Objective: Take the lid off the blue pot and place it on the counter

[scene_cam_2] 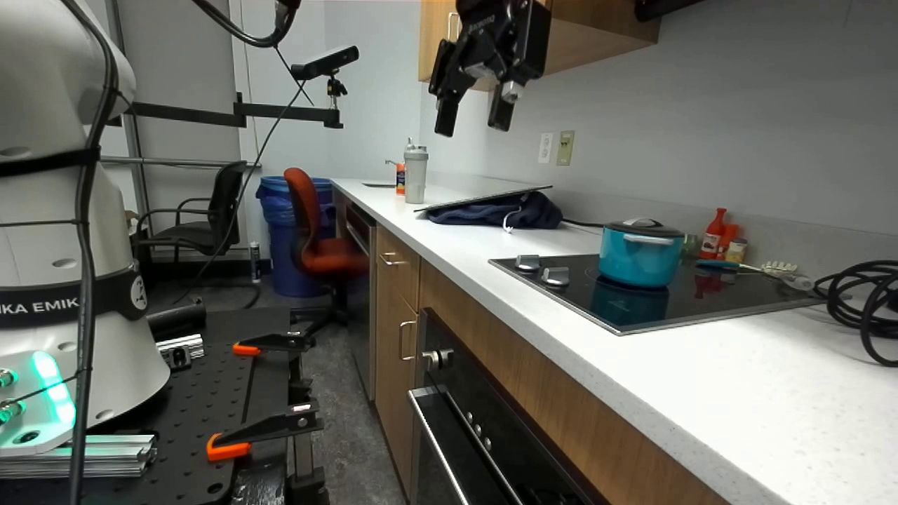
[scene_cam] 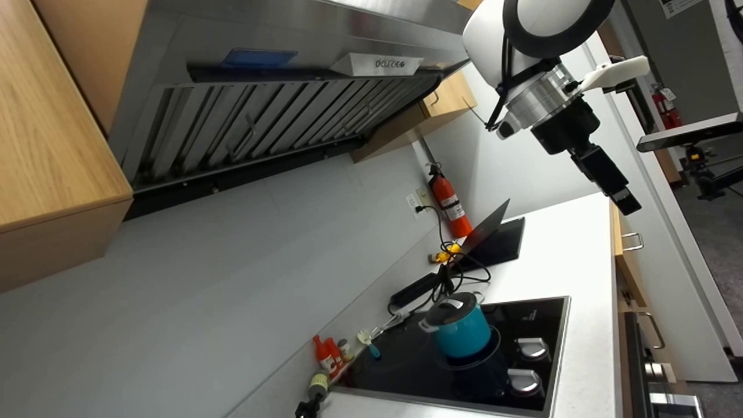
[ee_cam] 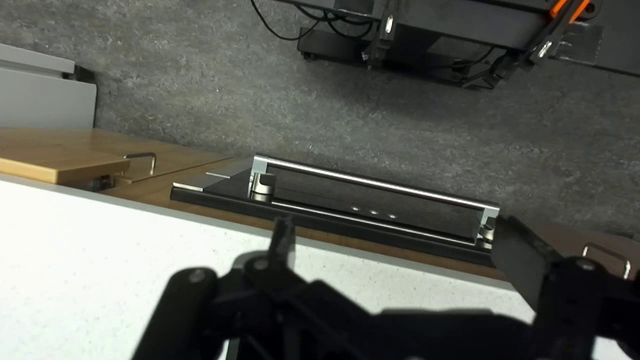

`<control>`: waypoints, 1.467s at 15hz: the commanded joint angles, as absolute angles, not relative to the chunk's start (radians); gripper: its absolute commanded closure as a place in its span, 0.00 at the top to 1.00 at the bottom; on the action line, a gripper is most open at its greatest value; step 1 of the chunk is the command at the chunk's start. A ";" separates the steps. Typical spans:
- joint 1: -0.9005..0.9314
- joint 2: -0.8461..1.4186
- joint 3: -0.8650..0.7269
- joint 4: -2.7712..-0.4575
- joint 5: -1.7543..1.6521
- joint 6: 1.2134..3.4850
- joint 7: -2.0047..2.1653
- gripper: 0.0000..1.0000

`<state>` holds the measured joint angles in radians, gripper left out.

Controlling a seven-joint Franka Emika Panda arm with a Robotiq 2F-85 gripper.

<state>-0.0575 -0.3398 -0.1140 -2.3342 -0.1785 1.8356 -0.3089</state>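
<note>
The blue pot [scene_cam: 464, 337] stands upright on the black cooktop in both exterior views [scene_cam_2: 637, 259]. The greyish lid [scene_cam: 454, 309] sits on the pot's mouth, and its top handle shows in an exterior view [scene_cam_2: 642, 224]. The white counter [scene_cam_2: 736, 407] surrounds the cooktop; it also shows in the wrist view [ee_cam: 100, 270]. My gripper [scene_cam_2: 474, 120] is open, with nothing between its fingers, high above the counter and apart from the pot. In the wrist view my gripper [ee_cam: 397, 227] has its fingers wide apart over the counter's front edge. Pot and lid are out of the wrist view.
The cooktop [scene_cam_2: 729, 301] has knobs near its front. Red bottles [scene_cam_2: 714, 235] and utensils lie behind the pot. A tilted dark panel [scene_cam_2: 484, 198] rests on dark cloth. Black cables [scene_cam_2: 859, 301] lie on the counter. A range hood [scene_cam: 348, 40] hangs above. An oven handle [ee_cam: 375, 182] sticks out below.
</note>
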 commanded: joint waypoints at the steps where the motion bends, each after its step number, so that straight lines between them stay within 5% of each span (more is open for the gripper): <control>1: -0.044 -0.295 -0.115 -2.328 -0.128 1.925 -0.293 1.00; 22: -0.024 -0.080 -0.028 -2.283 -0.046 2.480 -0.101 1.00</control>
